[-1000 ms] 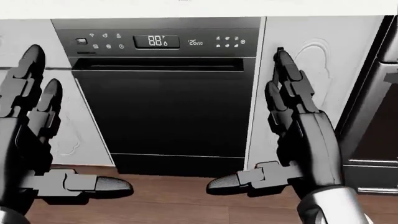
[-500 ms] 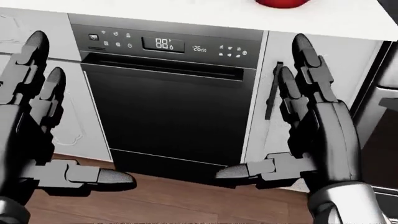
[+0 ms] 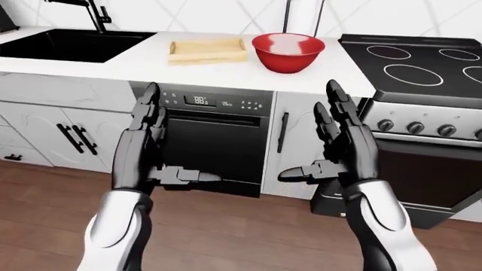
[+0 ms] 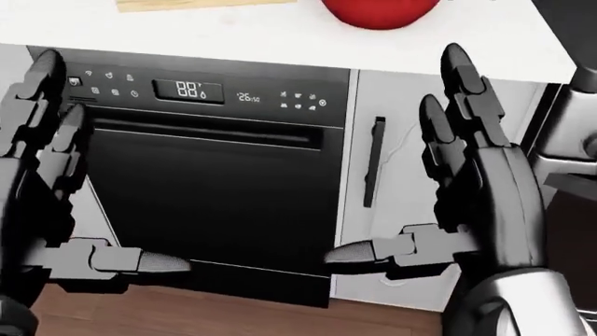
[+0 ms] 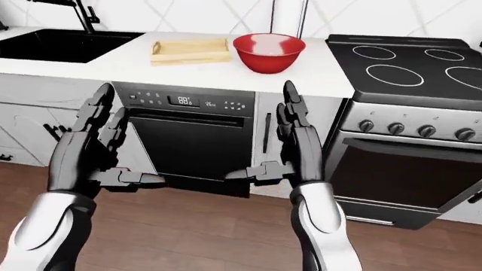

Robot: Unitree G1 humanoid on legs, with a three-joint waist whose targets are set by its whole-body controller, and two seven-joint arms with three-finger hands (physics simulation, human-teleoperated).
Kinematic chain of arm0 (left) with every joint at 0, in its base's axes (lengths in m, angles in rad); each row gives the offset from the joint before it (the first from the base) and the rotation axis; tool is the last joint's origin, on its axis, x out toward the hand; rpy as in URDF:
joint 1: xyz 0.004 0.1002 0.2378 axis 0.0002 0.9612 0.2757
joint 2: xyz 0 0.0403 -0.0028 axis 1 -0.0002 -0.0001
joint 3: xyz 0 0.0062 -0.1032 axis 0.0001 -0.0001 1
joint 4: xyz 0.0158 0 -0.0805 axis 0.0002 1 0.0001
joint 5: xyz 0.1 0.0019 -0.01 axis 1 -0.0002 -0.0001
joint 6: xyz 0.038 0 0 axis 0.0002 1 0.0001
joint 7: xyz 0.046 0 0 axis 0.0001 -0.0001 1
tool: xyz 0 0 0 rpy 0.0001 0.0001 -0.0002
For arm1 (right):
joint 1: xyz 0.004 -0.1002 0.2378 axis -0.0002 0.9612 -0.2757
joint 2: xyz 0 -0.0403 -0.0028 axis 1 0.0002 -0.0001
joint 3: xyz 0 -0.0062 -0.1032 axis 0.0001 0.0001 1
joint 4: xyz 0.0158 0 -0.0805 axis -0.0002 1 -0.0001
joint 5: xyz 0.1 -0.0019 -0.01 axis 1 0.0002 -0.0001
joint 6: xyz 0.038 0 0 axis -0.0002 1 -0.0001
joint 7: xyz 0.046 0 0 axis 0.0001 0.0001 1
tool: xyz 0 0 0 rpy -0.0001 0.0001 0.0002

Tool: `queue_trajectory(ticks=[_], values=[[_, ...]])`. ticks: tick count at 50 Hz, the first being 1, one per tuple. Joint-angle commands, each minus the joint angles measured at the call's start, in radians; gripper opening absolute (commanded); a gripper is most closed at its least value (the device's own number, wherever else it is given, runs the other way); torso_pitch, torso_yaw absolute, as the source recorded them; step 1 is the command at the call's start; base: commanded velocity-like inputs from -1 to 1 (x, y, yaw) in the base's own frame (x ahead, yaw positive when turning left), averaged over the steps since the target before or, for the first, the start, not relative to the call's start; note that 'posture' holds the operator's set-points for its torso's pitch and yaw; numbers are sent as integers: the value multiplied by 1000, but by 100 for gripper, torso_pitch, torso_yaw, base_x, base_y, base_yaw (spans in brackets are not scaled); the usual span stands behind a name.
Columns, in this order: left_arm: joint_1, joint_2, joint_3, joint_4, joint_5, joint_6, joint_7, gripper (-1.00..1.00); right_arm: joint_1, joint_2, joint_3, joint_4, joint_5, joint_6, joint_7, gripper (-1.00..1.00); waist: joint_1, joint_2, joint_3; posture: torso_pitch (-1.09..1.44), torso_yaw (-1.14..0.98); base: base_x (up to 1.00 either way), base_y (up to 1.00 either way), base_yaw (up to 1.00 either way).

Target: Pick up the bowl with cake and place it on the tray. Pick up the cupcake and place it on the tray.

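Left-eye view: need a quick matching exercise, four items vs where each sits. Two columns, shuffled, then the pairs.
Column 1:
1. red bowl
2. wooden tray
3. sink
4. dishwasher

Column 2:
A. recessed in the counter at the view's far left
B. under the counter, between the two raised hands
C. on the counter, just left of the stove
D. on the counter, between sink and bowl

Pairs: 1-C, 2-D, 3-A, 4-B

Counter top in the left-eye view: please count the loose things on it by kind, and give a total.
Red bowl: 1
Wooden tray: 1
Total: 2
No cupcake shows in these views.
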Motion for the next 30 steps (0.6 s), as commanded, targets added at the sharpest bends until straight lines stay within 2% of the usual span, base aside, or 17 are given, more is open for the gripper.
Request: queue_trajectory(ticks=[1,4,7,9,10,11,12,14,16,19,22,23,24,25,26,28,30], values=[[-25,8,13,-49,4,-19,10,100,-34,-1,8,-50,15,-17,2,100,2,5,-9,0,0,54,-19,0],[-20,7,12,-60,3,-11,12,100,-44,-3,1,-61,23,-7,-2,100,-7,22,-9,0,0,54,-16,0],[-19,10,23,-52,-3,-20,9,100,-53,-7,-8,-89,37,17,-11,100,-16,46,-24,0,0,54,-15,0],[-21,12,25,-54,-4,-18,11,100,-61,-10,-11,-106,44,34,-16,100,-18,74,-32,0,0,54,-13,0],[-23,11,24,-61,-5,-9,13,100,-62,-11,-12,-113,47,40,-18,100,-15,99,-45,0,0,53,-9,0],[-22,11,22,-61,-5,-10,14,100,-64,-12,-15,-118,50,45,-20,100,-5,72,-26,0,0,54,-5,0],[-21,11,22,-60,-5,-12,14,100,-65,-14,-19,-127,55,53,-22,100,-5,82,5,0,0,54,-1,0],[-18,11,23,-53,-6,-23,13,100,-70,-16,-25,-146,64,69,-30,100,10,85,-12,0,0,54,0,0],[-25,14,30,-63,-10,-8,14,100,-83,-20,-34,-169,75,96,-39,100,14,85,-16,0,0,46,0,0],[-38,20,38,-88,-16,25,15,100,-98,-27,-41,-193,88,125,-51,100,28,67,-20,0,0,45,0,0],[-43,25,49,-91,-24,30,16,100,-113,-33,-47,-227,102,159,-64,100,31,26,-33,0,0,48,0,0],[-40,26,51,-88,-25,23,16,100,-117,-35,-50,-236,107,168,-67,100,21,-11,-40,0,0,55,0,0],[-39,27,52,-88,-26,23,16,100,-121,-36,-52,-243,111,177,-71,100,15,-14,-34,0,0,55,0,0],[-42,28,58,-95,-31,33,17,100,-127,-37,-55,-251,117,188,-75,100,18,-10,-1,0,0,55,0,0],[-45,30,62,-98,-34,37,18,100,-134,-41,-58,-257,121,196,-78,100,9,-18,3,0,0,55,0,0],[-53,34,69,-109,-41,53,20,100,-139,-43,-63,-267,129,207,-83,100,-3,-11,-15,0,0,55,0,0],[-54,37,76,-112,-47,56,21,100,-142,-45,-67,-271,136,211,-88,100,-8,-2,-11,0,0,55,0,0]])
